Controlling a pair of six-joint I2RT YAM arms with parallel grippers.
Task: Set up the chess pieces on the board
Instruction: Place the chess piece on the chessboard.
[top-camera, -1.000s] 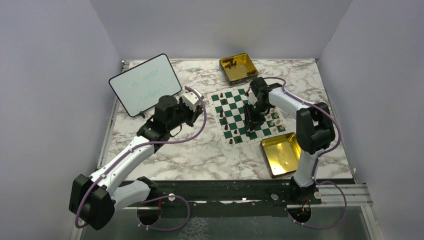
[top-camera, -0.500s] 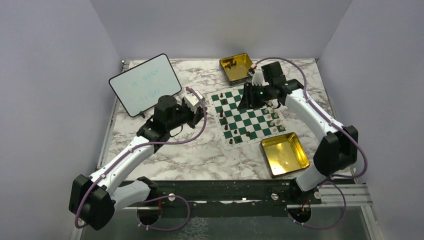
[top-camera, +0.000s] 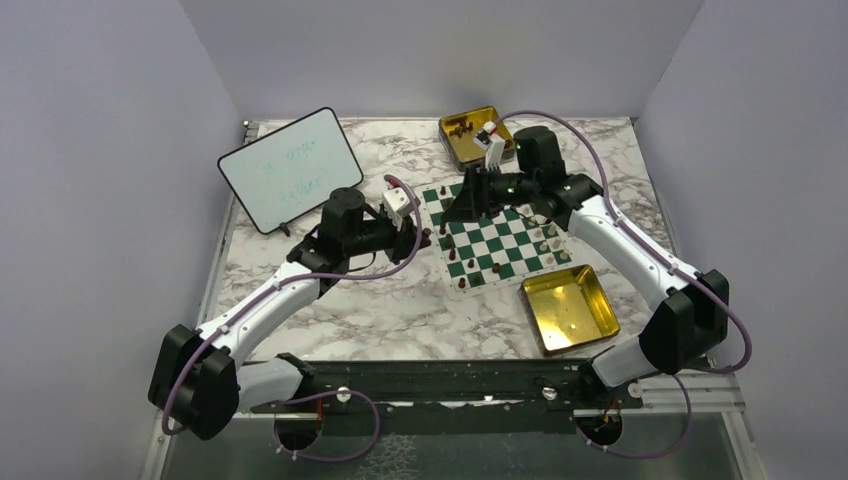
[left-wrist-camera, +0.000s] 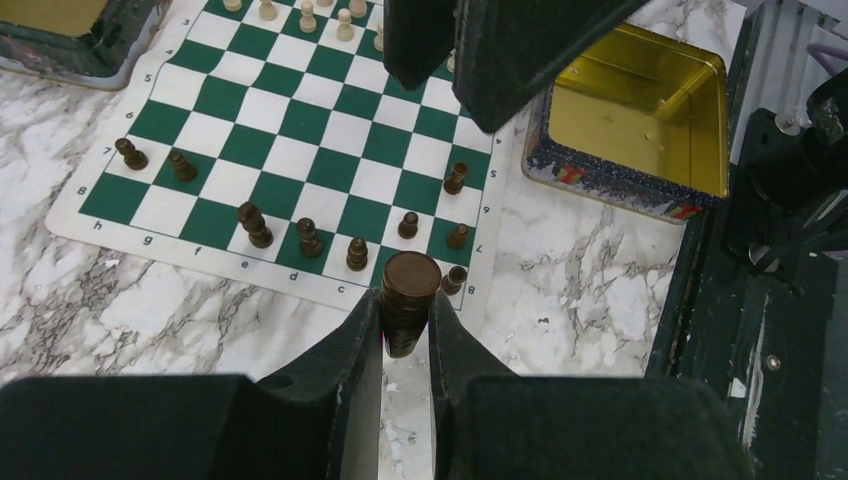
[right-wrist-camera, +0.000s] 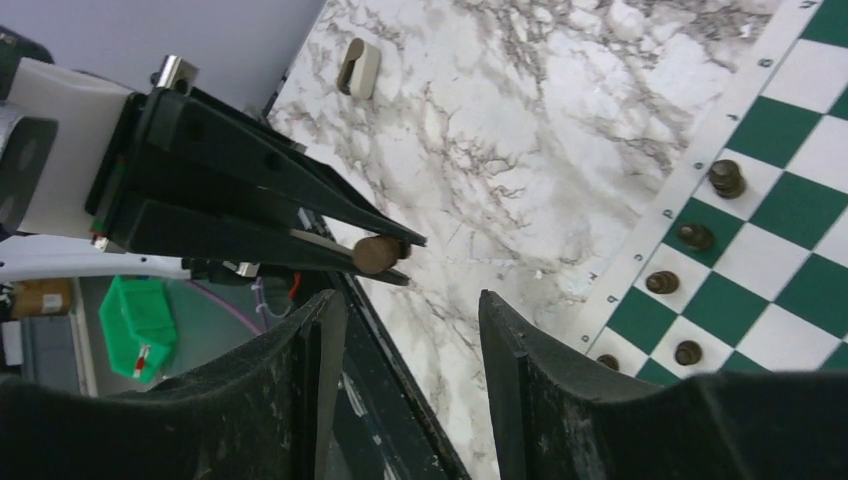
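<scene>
We judge the board (left-wrist-camera: 300, 150) partly set. Left claw (left-wrist-camera: 405, 312) clamps a dark piece (left-wrist-camera: 411, 283) between its fingertips. Right claw (right-wrist-camera: 412, 305) stands apart, empty.

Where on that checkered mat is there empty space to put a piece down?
The middle squares of the green and white checkered board are bare, between the dark brown pieces and the cream-white pieces. Both those edge rows are partly filled.

The right arm (top-camera: 610, 225) hides part of the board (top-camera: 497, 243).
</scene>
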